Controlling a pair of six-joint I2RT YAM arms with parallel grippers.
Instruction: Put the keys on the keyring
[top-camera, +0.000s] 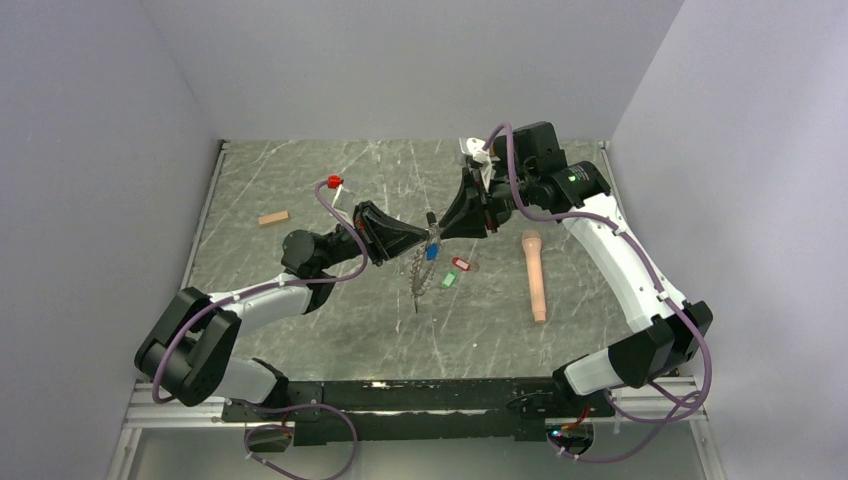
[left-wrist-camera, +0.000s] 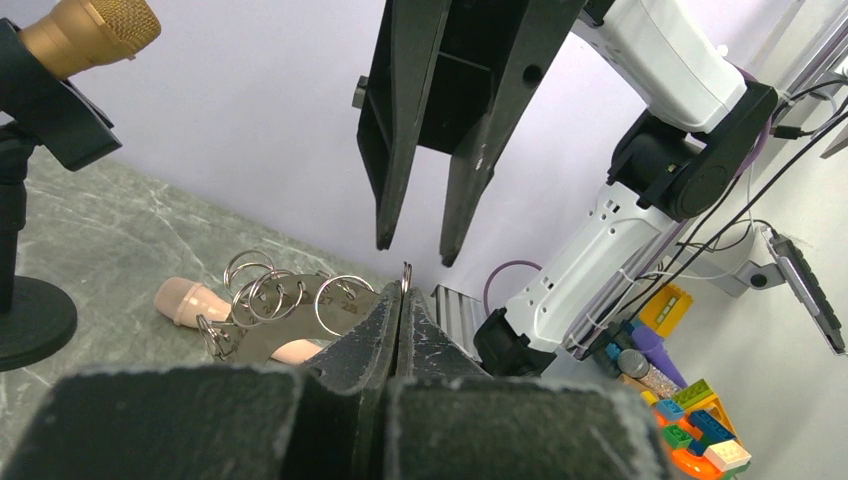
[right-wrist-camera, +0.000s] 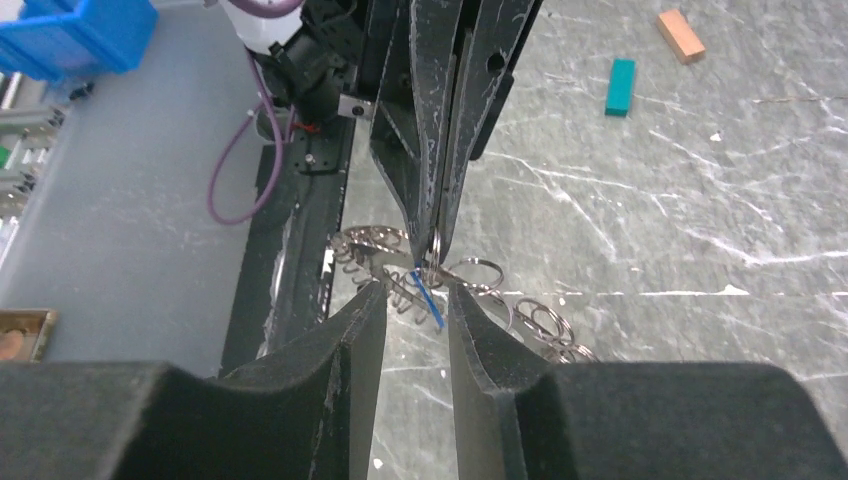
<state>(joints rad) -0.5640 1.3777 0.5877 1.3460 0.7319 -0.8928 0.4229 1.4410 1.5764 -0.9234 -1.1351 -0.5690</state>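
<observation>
The keyring (top-camera: 419, 275), a metal strip hung with several split rings, dangles above the table's middle. My left gripper (top-camera: 425, 240) is shut on one of its rings (left-wrist-camera: 406, 272). The blue key's tag (right-wrist-camera: 429, 300) hangs edge-on just below that ring, beyond the fingertips of my right gripper (right-wrist-camera: 417, 292). That gripper is open, with the ring's top at its gap, and meets the left gripper (right-wrist-camera: 436, 255) tip to tip. The red key (top-camera: 459, 264) and the green key (top-camera: 447, 281) lie on the table just right of the hanging keyring.
A long peach-pink handle (top-camera: 535, 275) lies right of the keys. A tan block (top-camera: 273, 218) sits far left, and a teal block (right-wrist-camera: 620, 85) beside it in the right wrist view. A gold microphone (left-wrist-camera: 85, 30) on a black stand (left-wrist-camera: 30, 320) shows in the left wrist view.
</observation>
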